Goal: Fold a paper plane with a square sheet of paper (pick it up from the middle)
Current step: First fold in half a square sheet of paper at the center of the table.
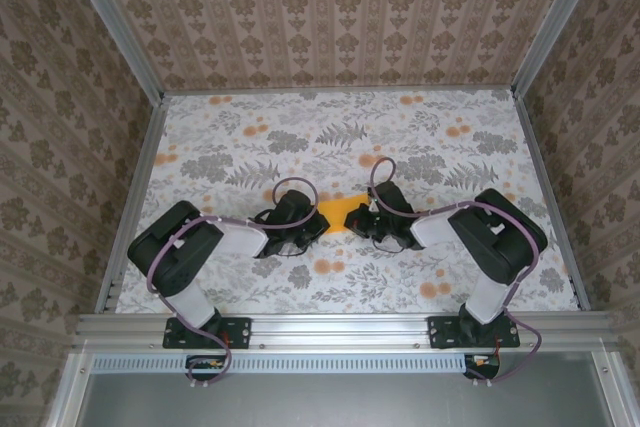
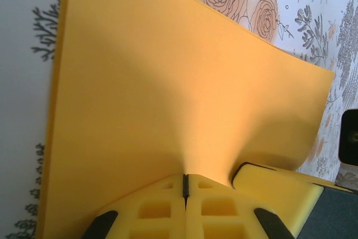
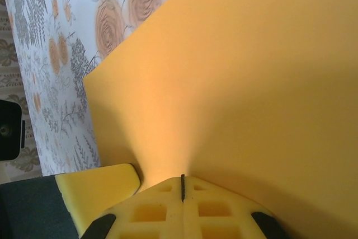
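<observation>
The square sheet of paper (image 1: 335, 213) is plain orange-yellow and sits between the two grippers at the middle of the floral cloth. My left gripper (image 1: 312, 225) is shut on one side of it. In the left wrist view the sheet (image 2: 168, 93) rises bowed from the closed fingertips of that gripper (image 2: 185, 178). My right gripper (image 1: 352, 223) is shut on the sheet close beside the left one. The right wrist view has the sheet (image 3: 240, 82) spreading up from its closed tips (image 3: 182, 180). The sheet is doubled over, with a second layer showing along its edge. The paper plane is out of view.
The floral cloth (image 1: 250, 137) covers the table inside patterned walls and aluminium rails (image 1: 340, 327). The right gripper's yellow finger (image 2: 277, 186) lies just right of my left jaws. The left gripper's finger (image 3: 98, 191) lies just left of my right jaws.
</observation>
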Controlling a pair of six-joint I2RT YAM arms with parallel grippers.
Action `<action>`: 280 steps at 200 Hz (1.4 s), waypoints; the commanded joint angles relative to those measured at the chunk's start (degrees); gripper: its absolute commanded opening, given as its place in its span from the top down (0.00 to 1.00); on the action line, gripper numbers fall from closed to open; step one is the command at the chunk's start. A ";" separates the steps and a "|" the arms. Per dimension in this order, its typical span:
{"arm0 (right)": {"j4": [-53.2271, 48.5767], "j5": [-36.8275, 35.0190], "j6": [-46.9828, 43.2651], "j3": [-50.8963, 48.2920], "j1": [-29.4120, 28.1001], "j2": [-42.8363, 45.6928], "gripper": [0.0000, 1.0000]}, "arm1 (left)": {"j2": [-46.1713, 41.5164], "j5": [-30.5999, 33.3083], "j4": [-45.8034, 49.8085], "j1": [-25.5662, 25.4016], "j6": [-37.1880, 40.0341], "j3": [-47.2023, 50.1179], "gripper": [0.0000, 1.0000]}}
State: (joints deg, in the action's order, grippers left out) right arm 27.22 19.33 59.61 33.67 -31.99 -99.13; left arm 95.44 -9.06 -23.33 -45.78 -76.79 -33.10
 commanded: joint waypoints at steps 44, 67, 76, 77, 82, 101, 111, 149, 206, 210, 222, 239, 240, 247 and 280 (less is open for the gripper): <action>-11.39 -7.28 -7.70 -4.12 10.10 4.55 0.97 | 2.04 3.26 10.49 0.66 -1.51 2.12 1.00; -14.19 -7.09 -9.29 -2.60 10.81 8.25 0.97 | 2.29 3.04 10.33 0.65 -1.36 1.99 1.00; -14.78 -6.04 -9.45 -2.09 10.75 9.99 0.97 | 2.46 2.93 10.09 0.64 -1.28 1.86 1.00; -14.81 -5.83 -9.44 -2.06 10.78 10.22 0.97 | 2.47 2.87 10.12 0.67 -1.27 1.84 1.00; -14.79 -5.13 -9.43 -1.96 10.65 11.23 0.97 | 2.54 2.80 10.08 0.56 -1.17 1.75 1.00; -14.05 -3.44 -8.57 -2.11 8.82 14.68 0.96 | 2.65 2.72 10.07 0.53 -0.91 1.53 1.00; -14.12 -3.72 -7.98 -1.95 6.81 15.54 0.95 | 2.73 2.64 10.11 0.54 -0.81 1.39 1.00; -7.93 -2.26 -2.54 -0.72 -0.69 9.56 0.96 | 3.01 2.70 10.31 0.61 -0.81 1.31 1.00; -1.63 0.00 -1.17 -2.42 1.06 1.95 0.99 | 2.65 2.45 10.72 1.29 -0.99 2.16 1.00; -1.44 0.08 -1.17 -2.88 1.58 2.09 0.99 | 2.73 2.36 10.69 1.23 -1.08 2.24 1.00; -1.55 -0.13 -1.39 -4.20 3.28 3.22 0.99 | 2.82 2.29 10.68 1.31 -1.11 2.25 1.00; -3.46 -0.84 -2.02 -5.62 5.76 4.93 0.99 | 2.82 2.20 10.85 1.52 -1.10 2.25 1.00; -3.52 -0.90 -2.03 -5.71 5.95 5.01 0.99 | 2.82 2.20 10.90 1.50 -1.09 2.25 1.00; -4.35 -1.09 -2.33 -6.33 7.12 5.78 0.99 | 2.82 2.06 10.90 1.64 -1.13 2.25 1.00; -8.21 -2.83 -4.94 -8.69 12.23 8.96 0.99 | 2.74 1.97 10.57 1.84 -1.21 2.53 1.00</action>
State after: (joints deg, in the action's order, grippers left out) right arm 24.86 20.14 57.21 27.24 -22.81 -92.09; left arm 95.57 -10.02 -23.11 -45.10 -77.45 -33.15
